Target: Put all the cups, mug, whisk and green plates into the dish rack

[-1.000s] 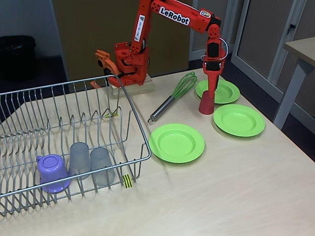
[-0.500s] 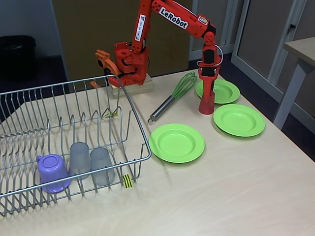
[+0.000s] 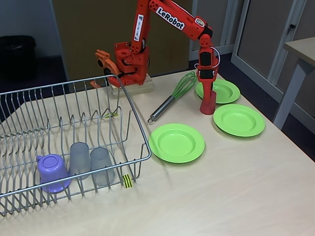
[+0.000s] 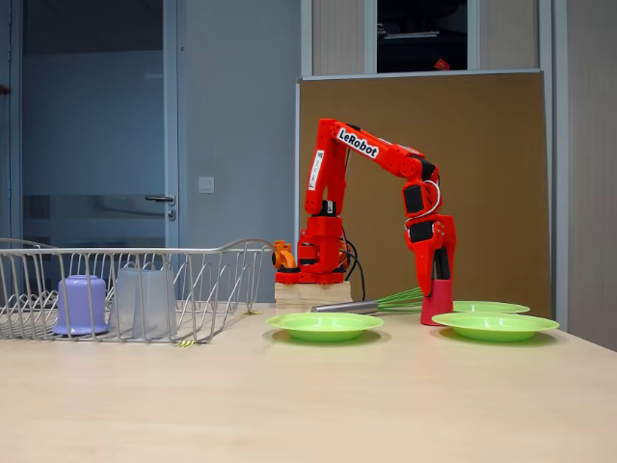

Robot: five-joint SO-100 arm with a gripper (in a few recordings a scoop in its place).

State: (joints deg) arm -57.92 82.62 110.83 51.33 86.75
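Plates [image 3: 176, 142] on pale wood table [image 3: 236, 196], brown wall panel [image 4: 482, 174]

From my remote station I can read one brand: "LeRobot", in black letters on a white strip along the red arm's upper link [image 3: 173, 18], legible in both fixed views [image 4: 364, 144]. A second white label runs down the arm's lower link [image 3: 140, 27], too small to read.

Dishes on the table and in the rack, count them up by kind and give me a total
Green plates: 3, on the table
Grey cups: 2, in the dish rack
Red cup: 1, at the gripper
Purple mug: 1, in the rack
Whisk: 1, on the table
Total: 8
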